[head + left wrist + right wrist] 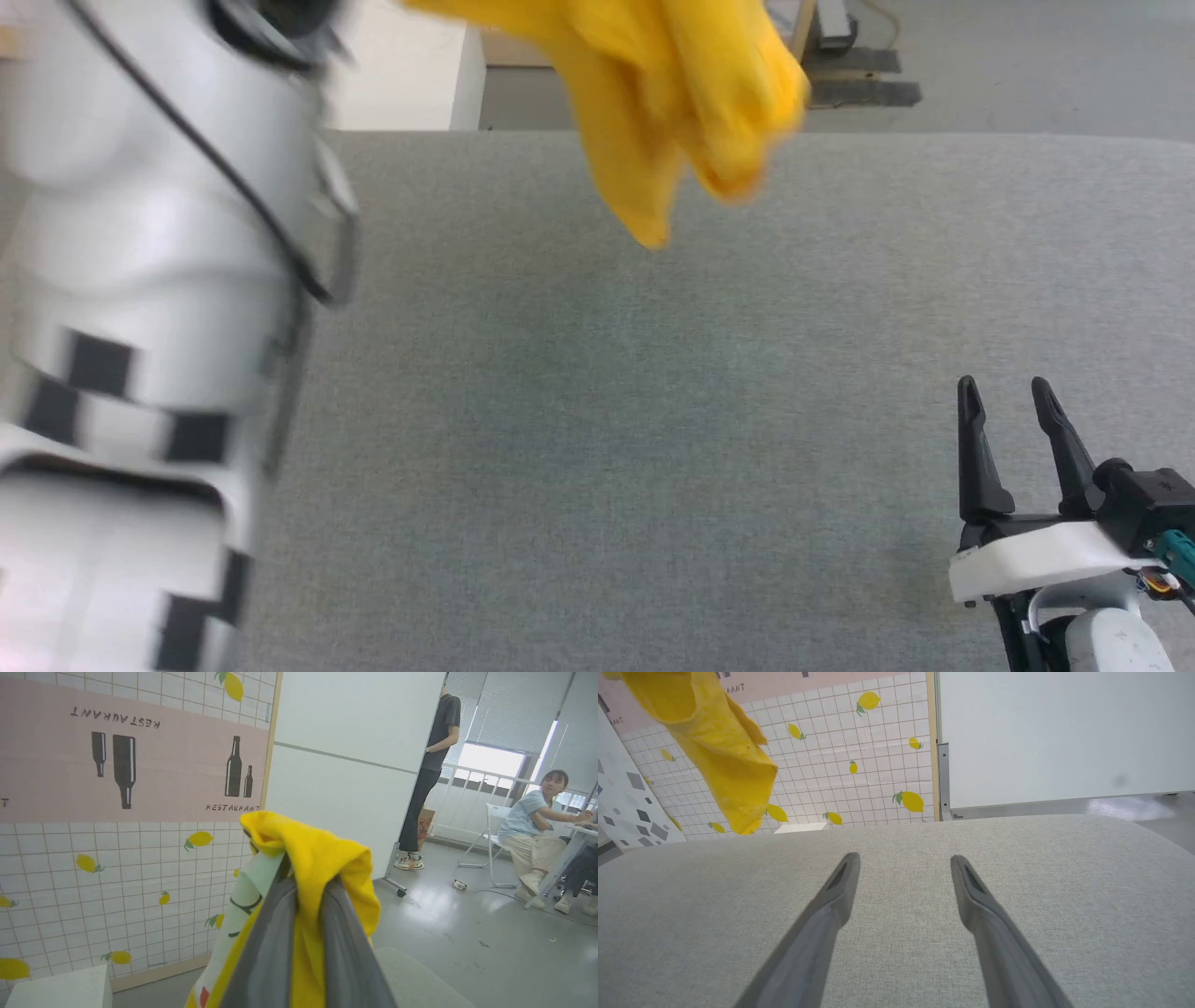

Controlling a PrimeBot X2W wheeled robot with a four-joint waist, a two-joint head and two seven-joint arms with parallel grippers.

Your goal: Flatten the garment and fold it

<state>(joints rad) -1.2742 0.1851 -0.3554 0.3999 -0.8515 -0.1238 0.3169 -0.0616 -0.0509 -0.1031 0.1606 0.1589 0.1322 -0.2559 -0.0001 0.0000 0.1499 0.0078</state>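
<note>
The garment (672, 103), a mustard-yellow T-shirt, hangs bunched in the air above the far part of the grey table (597, 420), clear of the surface. My left gripper (306, 877) is shut on a fold of the garment (317, 858), and a white printed patch shows beside its fingers. The pale left forearm (140, 327) rises along the left side of the head view. My right gripper (1008, 397) rests open near the table's front right, with nothing between its fingers (831, 905). In the right wrist view the garment (714, 751) dangles at the upper left.
A white box (401, 65) stands beyond the table's far edge. A tiled wall with lemon prints (859, 765) and a white partition (355, 765) lie behind. One person stands (430, 774) and another sits on a chair (532, 830) at the far right.
</note>
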